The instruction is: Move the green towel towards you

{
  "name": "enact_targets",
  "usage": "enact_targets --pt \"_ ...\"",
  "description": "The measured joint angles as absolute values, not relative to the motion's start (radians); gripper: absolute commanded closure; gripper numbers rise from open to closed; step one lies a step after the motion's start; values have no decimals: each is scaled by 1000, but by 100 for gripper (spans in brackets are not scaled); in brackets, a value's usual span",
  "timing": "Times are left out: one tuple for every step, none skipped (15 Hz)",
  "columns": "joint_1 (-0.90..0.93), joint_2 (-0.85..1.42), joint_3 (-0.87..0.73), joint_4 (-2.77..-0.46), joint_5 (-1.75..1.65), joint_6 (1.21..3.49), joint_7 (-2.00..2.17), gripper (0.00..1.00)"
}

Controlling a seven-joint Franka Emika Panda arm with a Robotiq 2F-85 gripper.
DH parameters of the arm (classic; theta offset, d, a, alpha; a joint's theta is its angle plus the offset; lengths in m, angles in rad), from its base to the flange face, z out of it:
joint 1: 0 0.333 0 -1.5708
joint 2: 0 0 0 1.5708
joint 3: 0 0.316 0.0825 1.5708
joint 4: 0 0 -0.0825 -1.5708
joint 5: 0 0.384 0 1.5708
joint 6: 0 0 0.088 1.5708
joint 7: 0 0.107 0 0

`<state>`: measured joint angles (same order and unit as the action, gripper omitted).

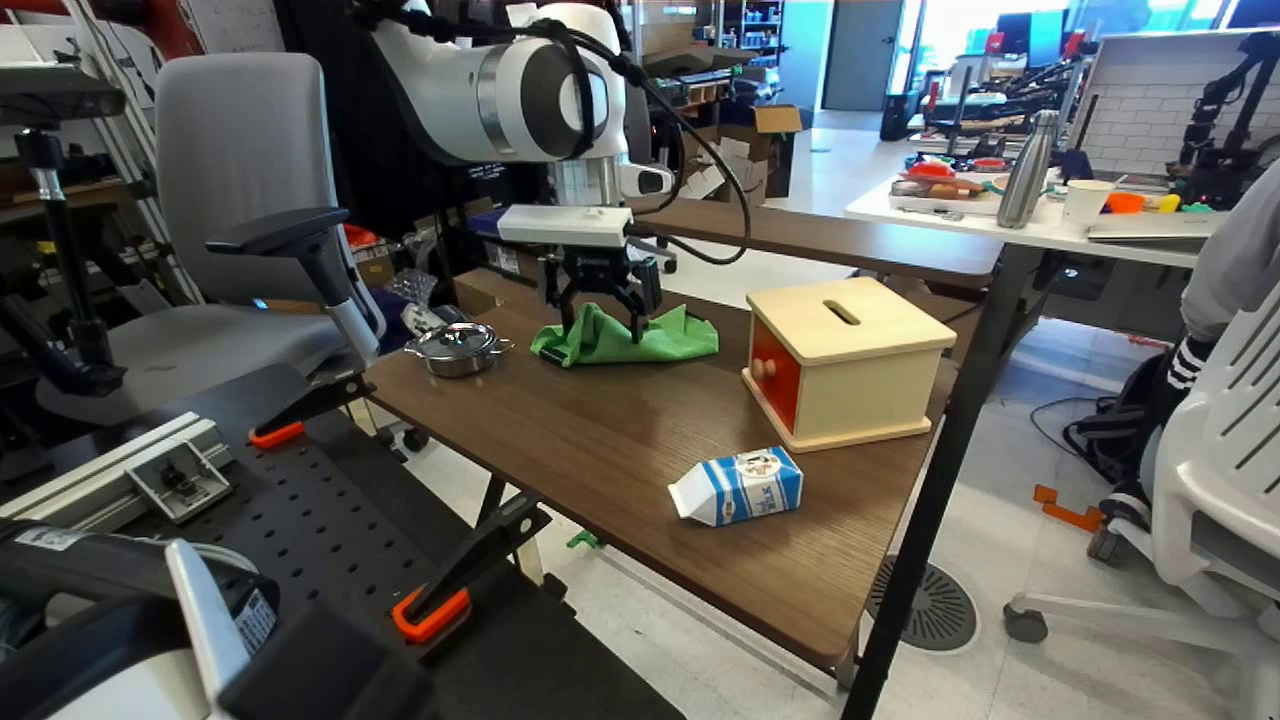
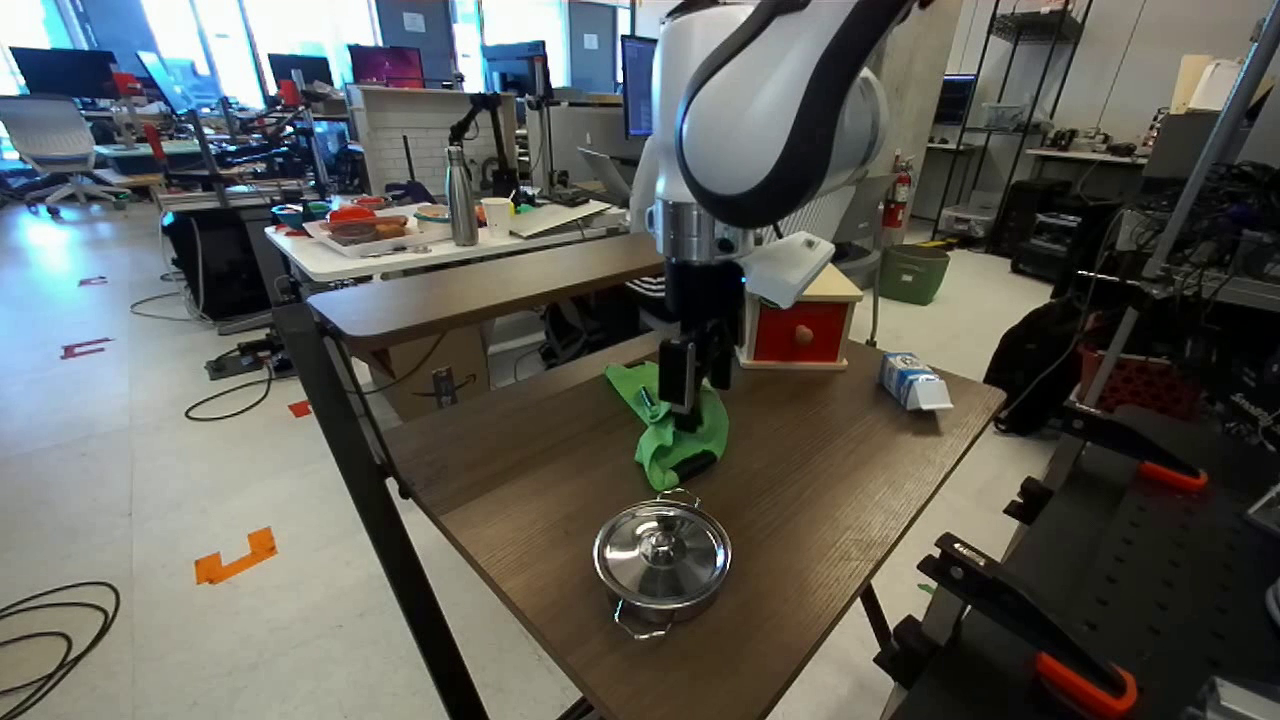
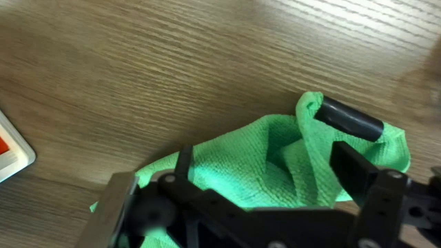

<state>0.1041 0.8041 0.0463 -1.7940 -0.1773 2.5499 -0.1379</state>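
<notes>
The green towel (image 1: 680,338) lies crumpled on the brown table, with raised folds and black strips on it. It also shows in an exterior view (image 2: 660,448) and in the wrist view (image 3: 234,158). My gripper (image 1: 603,328) points straight down over the towel, with its fingertips low at the cloth. In the wrist view my gripper (image 3: 262,151) is open, its fingers wide apart with towel folds between them. The cloth does not look pinched. Part of the towel is hidden behind the gripper's body in the wrist view.
A lidded metal pot (image 1: 458,350) stands near the towel at one table end. A wooden box (image 1: 860,390) with a red front stands on the towel's other side. A blue-and-white milk carton (image 1: 745,487) lies on its side. A brown table (image 1: 600,430) holds them all.
</notes>
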Motion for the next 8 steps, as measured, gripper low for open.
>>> enact_targets --pt "106 825 46 -1771 -182 2539 -141 0" --pt "109 845 46 -1748 -188 2531 -141 0" --pt "112 863 46 -1728 -194 2526 -142 0" --pt "115 880 46 -1709 -199 2520 -142 0" --pt "118 895 46 -1692 -206 2513 -142 0" --pt "121 908 46 -1678 -210 2507 -142 0" --pt "123 918 46 -1665 -213 2501 -145 0" --pt "124 925 46 -1655 -213 2493 -150 0"
